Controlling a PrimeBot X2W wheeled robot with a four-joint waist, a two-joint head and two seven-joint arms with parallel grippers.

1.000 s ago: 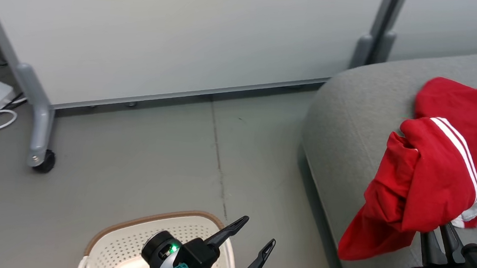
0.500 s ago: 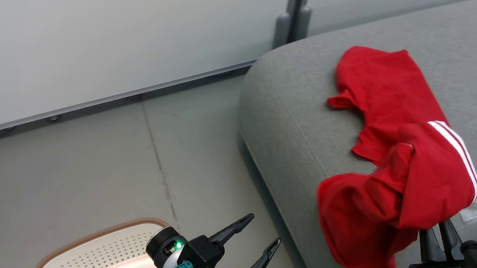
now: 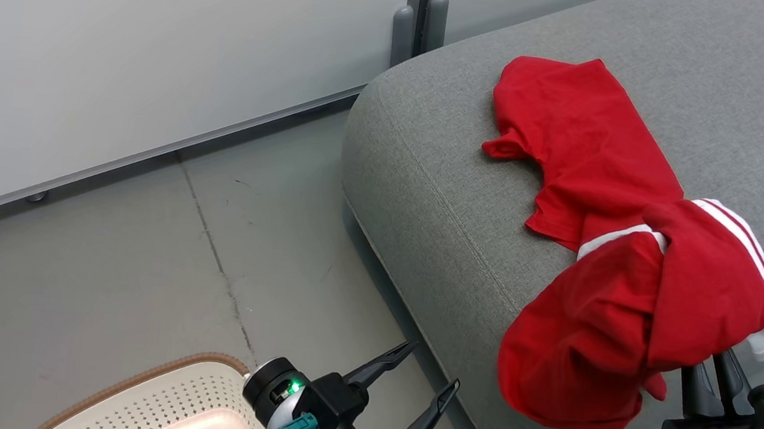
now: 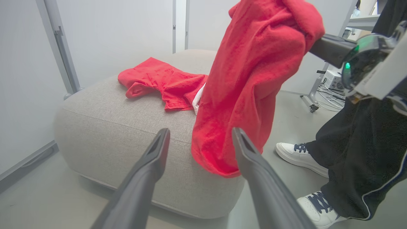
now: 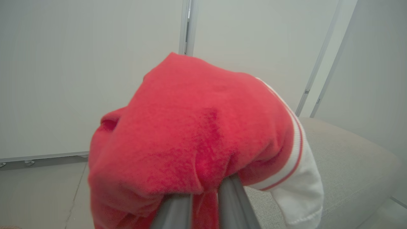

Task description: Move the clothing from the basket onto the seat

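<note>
A: What does the right gripper hold?
B: It is clenched on a red garment. The two dark fingers stand close together, and the cloth is bunched over their tips and hides them. The garment has thin white stripes and a white panel near the gripper.
A: Where is this garment?
B: It hangs from the fingers above the near edge of the seat, at the corner that faces the floor. In the left wrist view its lower end hangs down in front of the side of the seat. I cannot tell if it touches the seat.
A: Is there another garment?
B: Yes. A second red garment lies a bit crumpled on top of the seat, behind the held one.
A: And the left gripper?
B: It is released, with its fingers spread wide and free. It hovers high over the floor, between the basket and the seat, and it points toward the hanging garment.
A: Where is the basket?
B: It is on the floor at the bottom left of the head view, well apart from both garments. One rounded corner with the brown rim is visible.
A: Anything else?
B: In the left wrist view a person in dark trousers and white shoes stands on the floor just beside the seat.
</note>
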